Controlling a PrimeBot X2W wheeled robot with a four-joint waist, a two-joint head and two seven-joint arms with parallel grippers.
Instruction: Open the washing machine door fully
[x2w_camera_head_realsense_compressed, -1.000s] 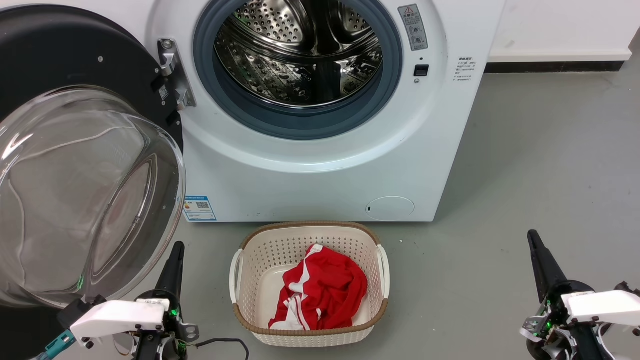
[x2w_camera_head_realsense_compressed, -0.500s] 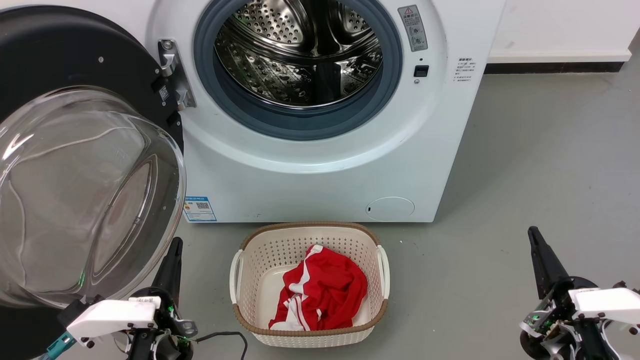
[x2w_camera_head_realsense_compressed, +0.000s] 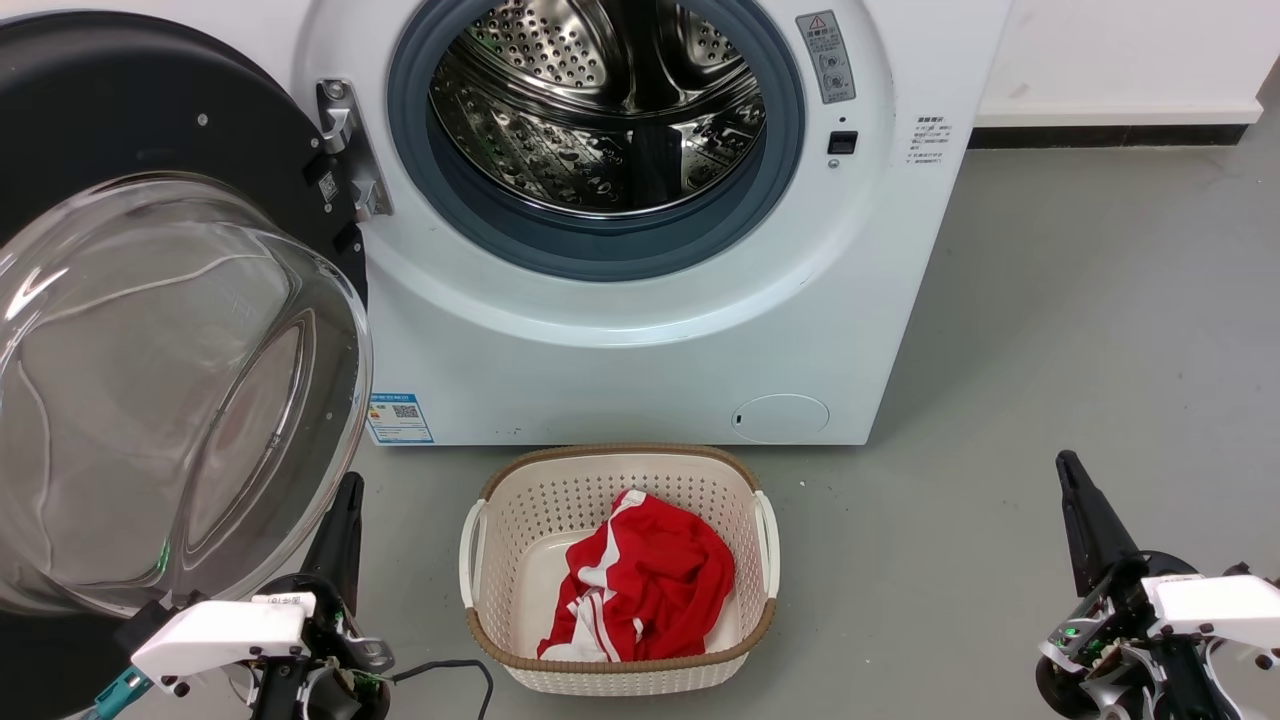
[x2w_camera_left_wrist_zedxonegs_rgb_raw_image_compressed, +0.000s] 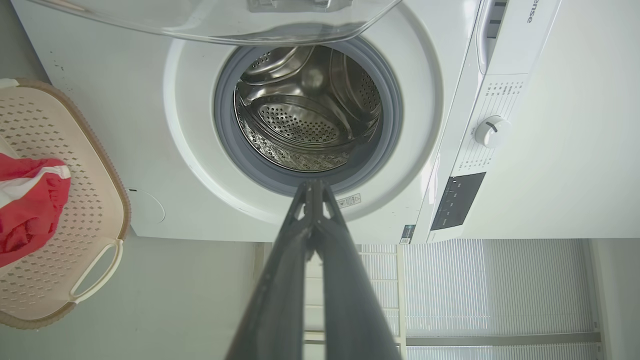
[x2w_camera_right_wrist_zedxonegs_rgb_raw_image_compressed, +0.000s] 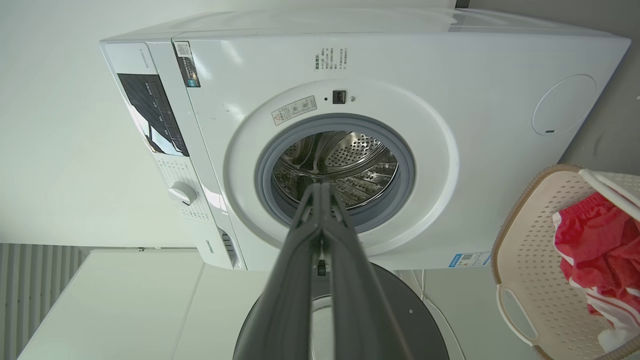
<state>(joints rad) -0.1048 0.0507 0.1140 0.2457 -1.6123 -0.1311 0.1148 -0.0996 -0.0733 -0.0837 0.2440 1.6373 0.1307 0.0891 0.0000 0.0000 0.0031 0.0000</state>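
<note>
While left hand (x2w_camera_head_realsense_compressed: 351, 490) and right hand (x2w_camera_head_realsense_compressed: 1064, 464) sit closed, washing machine door (x2w_camera_head_realsense_compressed: 150, 110) hangs open above grey floor (x2w_camera_head_realsense_compressed: 1050, 330).

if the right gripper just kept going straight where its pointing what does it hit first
Probably the washing machine: in the right wrist view the right gripper lines up on the open drum mouth, with nothing visibly between. Depth is unclear.

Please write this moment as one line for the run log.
washing machine door: open wide, left of drum | left gripper: shut, empty, beside door | right gripper: shut, empty, over floor | basket: holds red garment
</note>
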